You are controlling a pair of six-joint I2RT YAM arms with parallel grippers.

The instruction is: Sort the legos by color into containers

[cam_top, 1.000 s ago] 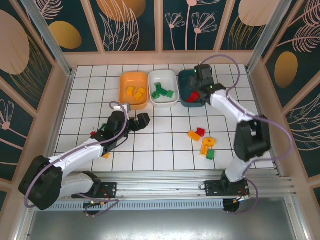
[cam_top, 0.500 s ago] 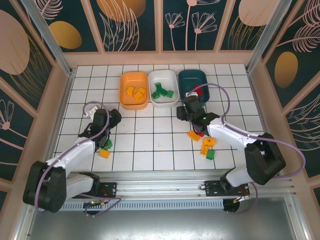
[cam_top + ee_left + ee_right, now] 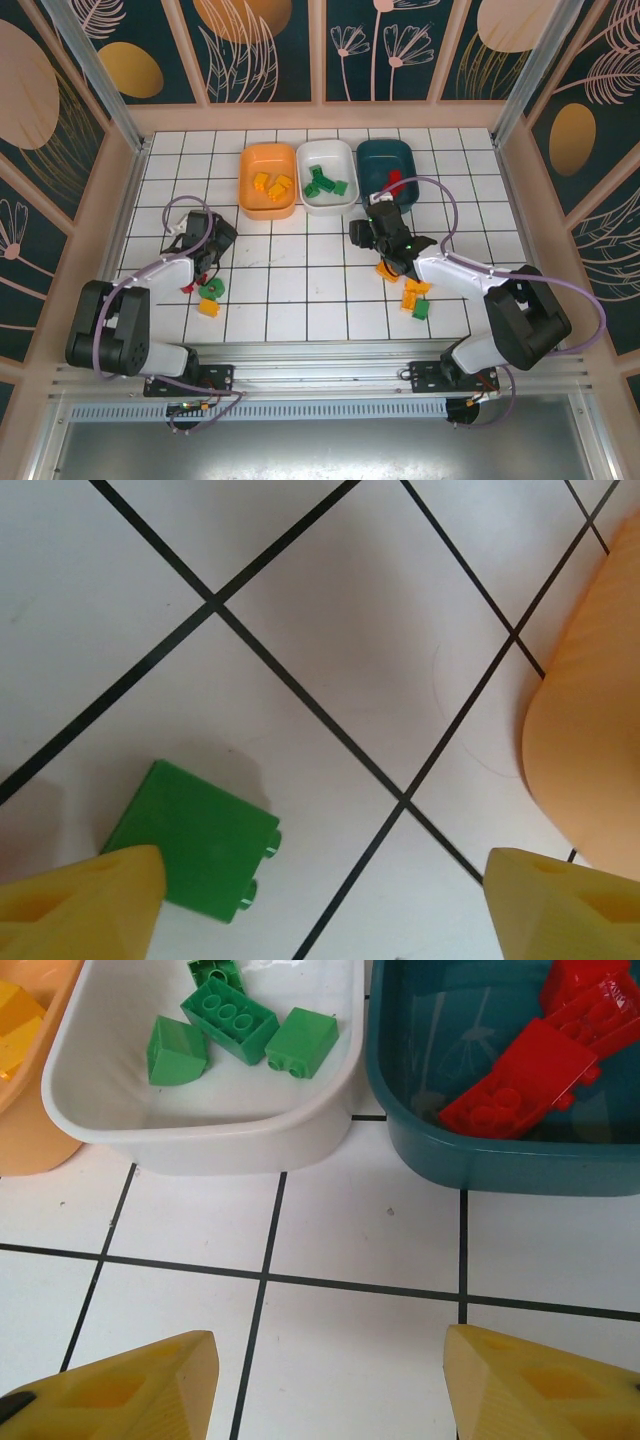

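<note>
Three tubs stand in a row at the back: orange (image 3: 268,203) with yellow bricks, white (image 3: 327,150) with green bricks (image 3: 229,1022), dark teal (image 3: 388,152) with red bricks (image 3: 525,1075). My left gripper (image 3: 212,238) (image 3: 320,910) is open low over the tiles. A green brick (image 3: 195,855) lies just inside its left finger (image 3: 85,905), with the orange tub's wall (image 3: 590,730) to the right. My right gripper (image 3: 368,225) (image 3: 325,1385) is open and empty over bare tile, in front of the white tub (image 3: 210,1140) and teal tub (image 3: 480,1170).
Loose on the left lie a green brick (image 3: 211,290), an orange brick (image 3: 208,308) and a small red piece (image 3: 186,288). Under the right arm lie orange bricks (image 3: 413,291) and a green brick (image 3: 420,310). Wooden walls ring the tiled table.
The right gripper has pulled back from over the teal tub to the tiles in front of the tubs. The left gripper has swung left, away from the middle of the table.
</note>
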